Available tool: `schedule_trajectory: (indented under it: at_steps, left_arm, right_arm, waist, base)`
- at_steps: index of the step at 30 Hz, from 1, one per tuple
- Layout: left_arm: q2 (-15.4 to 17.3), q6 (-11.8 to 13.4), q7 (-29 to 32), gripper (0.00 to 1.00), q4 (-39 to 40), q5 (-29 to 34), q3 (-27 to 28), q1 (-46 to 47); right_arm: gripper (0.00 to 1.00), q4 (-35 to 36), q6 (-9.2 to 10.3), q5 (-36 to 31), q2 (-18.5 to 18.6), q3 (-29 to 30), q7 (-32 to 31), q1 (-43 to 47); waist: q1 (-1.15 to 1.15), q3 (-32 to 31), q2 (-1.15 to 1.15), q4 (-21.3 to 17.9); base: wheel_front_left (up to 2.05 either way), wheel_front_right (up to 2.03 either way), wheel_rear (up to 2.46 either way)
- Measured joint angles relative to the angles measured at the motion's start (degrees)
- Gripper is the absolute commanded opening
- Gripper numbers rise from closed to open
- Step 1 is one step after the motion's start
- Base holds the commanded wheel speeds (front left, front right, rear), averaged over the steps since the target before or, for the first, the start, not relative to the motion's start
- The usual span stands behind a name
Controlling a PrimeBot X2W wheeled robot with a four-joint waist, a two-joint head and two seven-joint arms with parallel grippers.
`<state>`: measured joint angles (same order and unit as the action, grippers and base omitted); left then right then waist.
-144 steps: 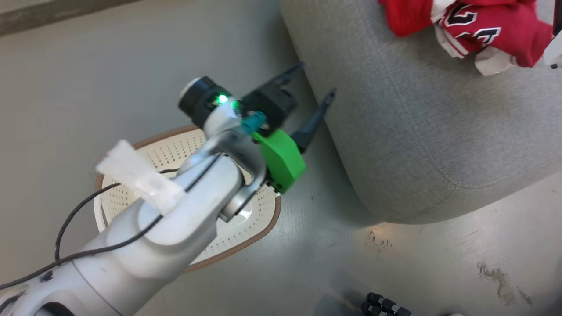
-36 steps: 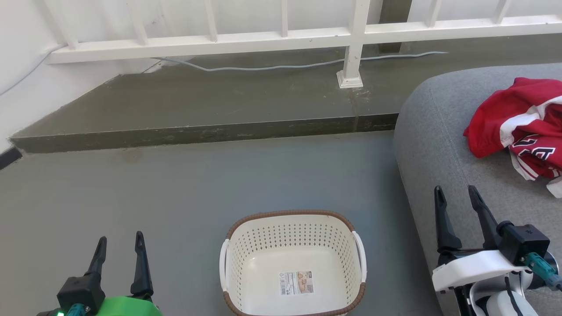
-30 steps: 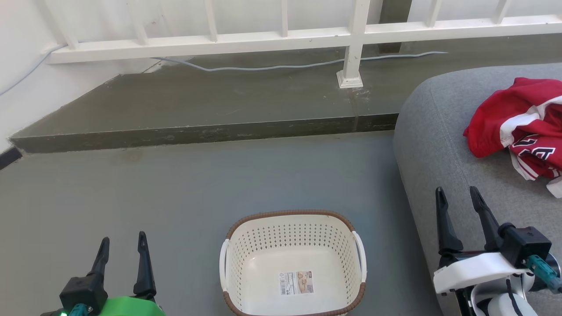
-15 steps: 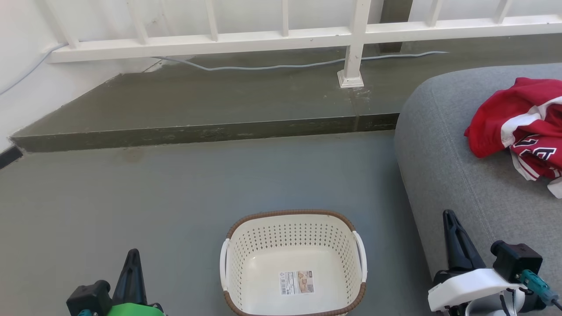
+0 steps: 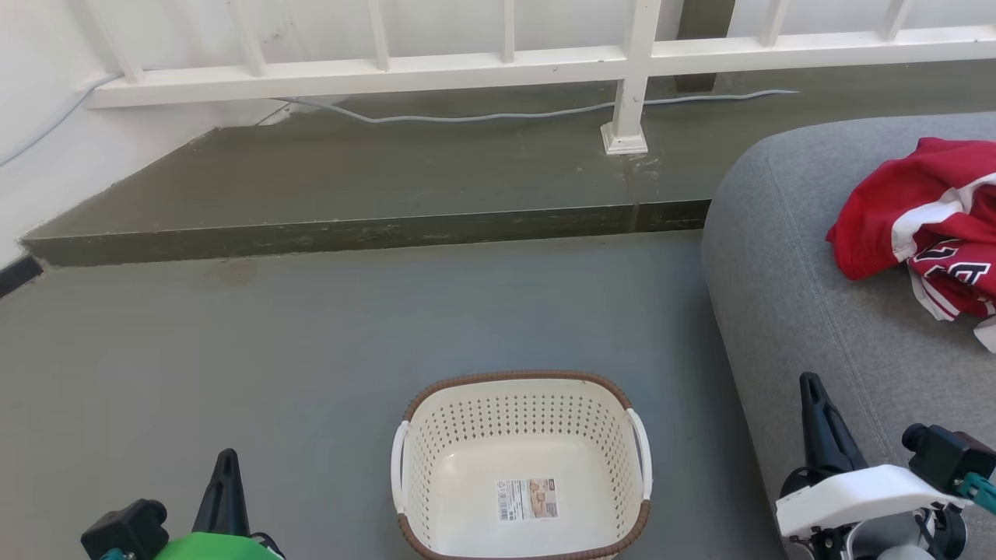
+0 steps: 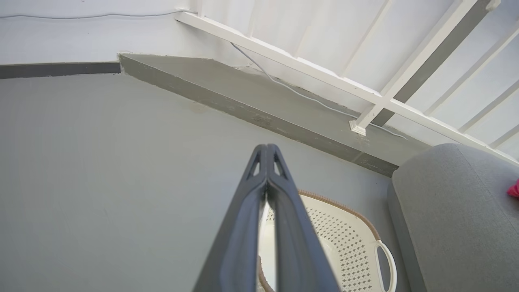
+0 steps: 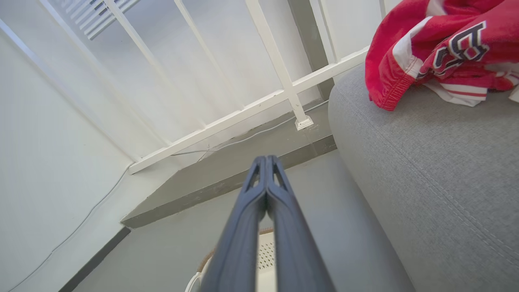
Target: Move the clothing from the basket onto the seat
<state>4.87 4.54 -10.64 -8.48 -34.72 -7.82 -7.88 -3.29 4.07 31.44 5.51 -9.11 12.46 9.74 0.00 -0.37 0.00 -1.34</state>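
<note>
At 9 o'clock of the head view, the grey floor (image 5: 311, 334) spreads wide, up to a raised concrete step (image 5: 389, 179). The grey seat (image 5: 817, 311) takes the side at 3 o'clock. A white railing (image 5: 498, 66) runs along 12 o'clock. The basket (image 5: 513, 377) stands on the floor at 6 o'clock, just beside the seat's rounded edge, and its bottom shows a paper label (image 5: 527, 499). The clothing (image 5: 895, 210) lies crumpled on the seat toward 2 o'clock, well apart from the basket. The left tool (image 5: 227, 459) is at 7 o'clock and the right tool (image 5: 811, 385) at 5 o'clock. Each has its fingers pressed together at the tips, with nothing between them.
</note>
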Motion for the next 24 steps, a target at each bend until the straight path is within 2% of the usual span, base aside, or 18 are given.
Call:
schedule_trajectory:
  at_steps: [6, 24]
  left_arm:
    - [-0.2, -0.59, 1.1, 0.0, -0.29, -4.15, 0.62, 0.25]
    - [-0.32, -3.11, 4.59, 0.0, -1.88, -17.18, 2.88, 2.22]
  right_arm:
    - [0.0, -0.37, -0.12, 4.76, 0.0, 1.02, -1.11, -0.58]
    - [0.0, -2.44, -2.3, 19.3, 0.13, 3.44, -4.52, -2.97]
  waist:
    - [0.0, 0.06, 0.0, 0.12]
    - [0.0, 0.2, 0.0, 0.42]
  base:
    - [0.0, 0.0, 0.0]
    - [0.0, 0.0, 0.0]
